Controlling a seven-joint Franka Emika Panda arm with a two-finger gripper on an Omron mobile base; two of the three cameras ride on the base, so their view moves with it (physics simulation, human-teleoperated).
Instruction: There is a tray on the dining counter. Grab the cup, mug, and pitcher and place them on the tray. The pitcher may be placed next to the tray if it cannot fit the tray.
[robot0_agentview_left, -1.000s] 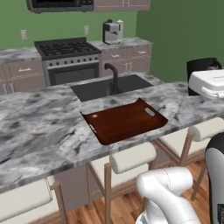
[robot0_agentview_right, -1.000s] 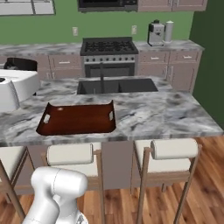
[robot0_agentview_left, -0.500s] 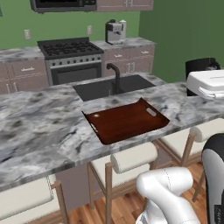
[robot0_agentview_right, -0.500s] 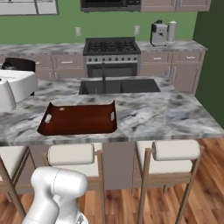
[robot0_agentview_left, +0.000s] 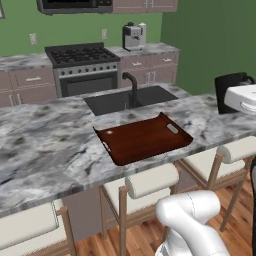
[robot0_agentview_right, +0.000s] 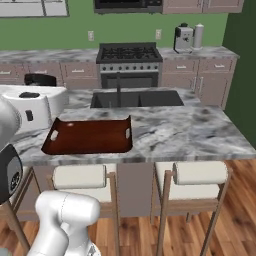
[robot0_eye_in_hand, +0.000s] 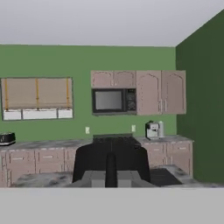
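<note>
The dark reddish-brown tray (robot0_agentview_left: 142, 139) (robot0_agentview_right: 90, 137) lies on the dining counter (robot0_agentview_left: 45, 145) (robot0_agentview_right: 185, 132), just in front of the black sink, with nothing on it. A slim pale grey cylinder (robot0_agentview_right: 198, 36) (robot0_eye_in_hand: 161, 129) stands on the back counter beside the coffee machine. The cup and the mug are out of view. In the hand view my gripper (robot0_eye_in_hand: 111, 169) points level at the back wall with its fingertips closed on a black vessel. My white hand with the black vessel (robot0_agentview_right: 40, 79) (robot0_agentview_left: 231, 86) hangs beside the tray.
The black sink (robot0_agentview_left: 129, 99) (robot0_agentview_right: 137, 98) and faucet sit behind the tray. Pale stools (robot0_agentview_left: 150, 182) (robot0_agentview_right: 200, 172) line the counter's near side. A stove (robot0_agentview_right: 129, 52), a coffee machine (robot0_agentview_right: 183, 38) and a microwave (robot0_eye_in_hand: 111, 101) are along the green back wall.
The whole picture has shifted a little, so the camera has moved. My hand looms larger at the edge of the right base view. The tray has not moved.
</note>
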